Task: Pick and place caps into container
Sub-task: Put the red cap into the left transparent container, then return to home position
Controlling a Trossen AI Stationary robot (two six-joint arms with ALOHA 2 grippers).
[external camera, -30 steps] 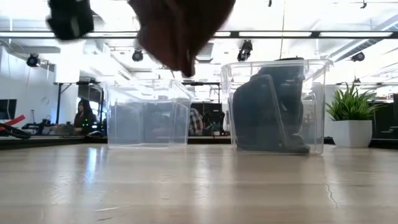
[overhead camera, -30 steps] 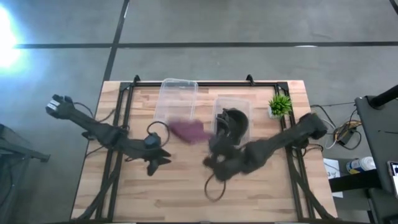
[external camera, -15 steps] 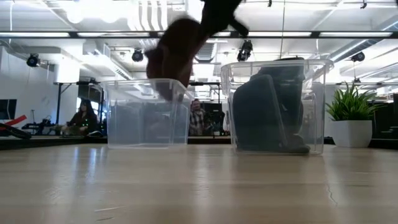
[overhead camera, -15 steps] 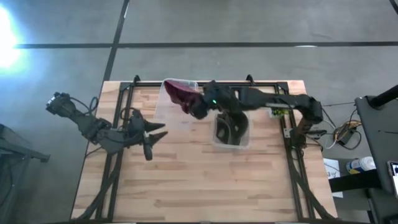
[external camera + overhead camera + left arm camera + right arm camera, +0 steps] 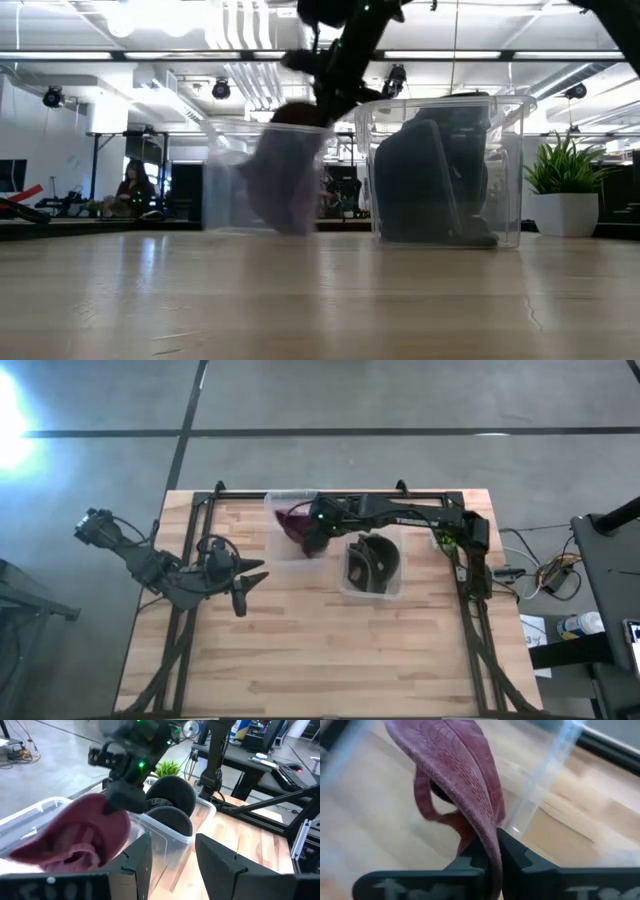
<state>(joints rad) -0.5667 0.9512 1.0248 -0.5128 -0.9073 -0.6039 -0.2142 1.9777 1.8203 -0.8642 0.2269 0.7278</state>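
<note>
The maroon cap [image 5: 293, 520] hangs inside the left clear container [image 5: 275, 545], held by my right gripper [image 5: 315, 532], which reaches over the container's rim from the right. In the low view the cap [image 5: 285, 180] shows through the container wall below that gripper [image 5: 335, 95]. Two dark caps [image 5: 372, 558] lie stacked in the right clear container [image 5: 395, 588]; which is black and which olive-grey I cannot tell. My left gripper [image 5: 252, 588] is open over the table's left part, touching nothing; its wrist view looks at both containers. My right gripper pinches the maroon cap by a stitched edge [image 5: 487, 827] between its two fingers [image 5: 512, 852]. It comes from above, slanting down into the left container. The cap hangs below the fingers with its strap loop [image 5: 424, 800] loose; whether its lower end [image 5: 288, 222] rests on the container floor I cannot tell.
A small potted plant [image 5: 447, 530] stands at the table's far right. The two containers stand side by side at the far edge. Bare wooden table [image 5: 320, 650] lies near and in the middle. A person [image 5: 133, 188] sits in the room beyond.
My right gripper has carried the maroon cap from over the table's middle toward the far edge and down into the left container, staying shut on it. The left container has slid a little toward the right container. My left gripper has risen and shifted a little toward the table's far edge.
</note>
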